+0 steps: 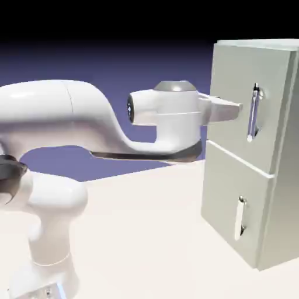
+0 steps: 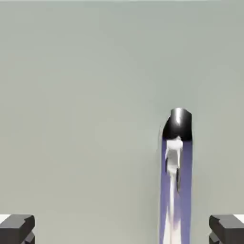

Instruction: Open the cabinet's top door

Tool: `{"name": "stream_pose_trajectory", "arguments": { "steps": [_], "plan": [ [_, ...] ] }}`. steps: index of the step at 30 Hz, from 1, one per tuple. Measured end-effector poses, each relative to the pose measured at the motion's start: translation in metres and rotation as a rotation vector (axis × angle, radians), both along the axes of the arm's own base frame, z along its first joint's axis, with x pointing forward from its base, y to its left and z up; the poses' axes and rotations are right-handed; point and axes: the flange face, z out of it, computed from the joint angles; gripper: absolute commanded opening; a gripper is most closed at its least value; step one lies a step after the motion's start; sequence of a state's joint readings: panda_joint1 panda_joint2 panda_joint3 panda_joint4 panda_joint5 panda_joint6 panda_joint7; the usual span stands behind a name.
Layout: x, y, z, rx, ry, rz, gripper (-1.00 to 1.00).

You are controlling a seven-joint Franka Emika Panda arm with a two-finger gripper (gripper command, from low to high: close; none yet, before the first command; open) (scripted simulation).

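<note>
The cabinet (image 1: 280,193) stands at the right of the exterior view, a pale grey-green box with two stacked doors. Its top door (image 1: 233,70) lies flush with the box and carries a vertical silver handle (image 1: 253,114). My gripper (image 1: 236,109) reaches level toward this door, its tip just left of the handle at mid-height. In the hand view the top door (image 2: 86,95) fills the picture. The handle (image 2: 177,181) rises from the bottom edge between my fingertips (image 2: 17,228), closer to the right one. My gripper (image 2: 122,231) is open, with nothing held.
The lower door (image 1: 225,193) sits below with a shorter silver handle (image 1: 240,217). The pale table (image 1: 146,233) stretches between the robot's base and the cabinet's foot.
</note>
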State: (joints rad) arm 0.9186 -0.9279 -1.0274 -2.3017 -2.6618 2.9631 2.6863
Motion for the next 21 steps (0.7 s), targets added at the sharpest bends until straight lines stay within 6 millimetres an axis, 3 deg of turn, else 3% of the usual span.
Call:
{"name": "stream_pose_trajectory", "arguments": {
  "steps": [5, 7, 12, 13, 15, 21],
  "plan": [
    [0.015, -0.023, -0.022, 0.014, -0.032, 0.006, 1.00],
    [0.015, -0.024, -0.022, 0.015, -0.032, 0.007, 1.00],
    [0.065, -0.021, -0.022, 0.015, -0.032, 0.007, 1.00],
    [0.065, -0.021, -0.022, 0.015, -0.032, 0.007, -1.00],
    [0.065, -0.021, -0.022, 0.015, -0.032, 0.007, -1.00],
    [0.032, -0.003, -0.022, 0.011, -0.033, -0.118, -1.00]
  ]
}}
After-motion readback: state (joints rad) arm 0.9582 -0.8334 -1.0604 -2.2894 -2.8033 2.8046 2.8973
